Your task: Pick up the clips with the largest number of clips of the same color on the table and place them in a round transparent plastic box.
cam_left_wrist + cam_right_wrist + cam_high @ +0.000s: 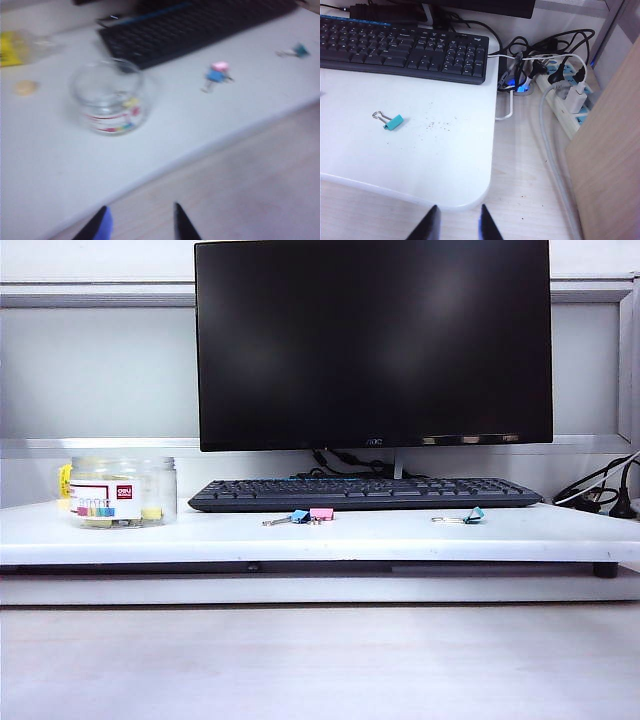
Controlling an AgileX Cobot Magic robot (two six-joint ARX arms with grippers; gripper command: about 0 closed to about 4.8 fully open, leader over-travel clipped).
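Note:
The round transparent plastic box (123, 492) stands at the left end of the white desk board, with a white-and-red label. Yellow clips (152, 513) lie inside it on its floor. In the blurred left wrist view the box (110, 97) shows a yellow patch (131, 102) within; I cannot count the clips. My left gripper (141, 214) hovers open and empty over the wooden surface in front of the board, well short of the box. My right gripper (457, 212) hangs open and empty off the board's right front corner. Neither gripper shows in the exterior view.
A blue clip (298, 517) and a pink clip (321, 513) lie together before the keyboard (365, 494); a teal clip (392, 121) lies further right. A monitor (372, 340) stands behind. A power strip (567, 100) with cables sits right of the board. A yellow packet (10, 47) lies behind the box.

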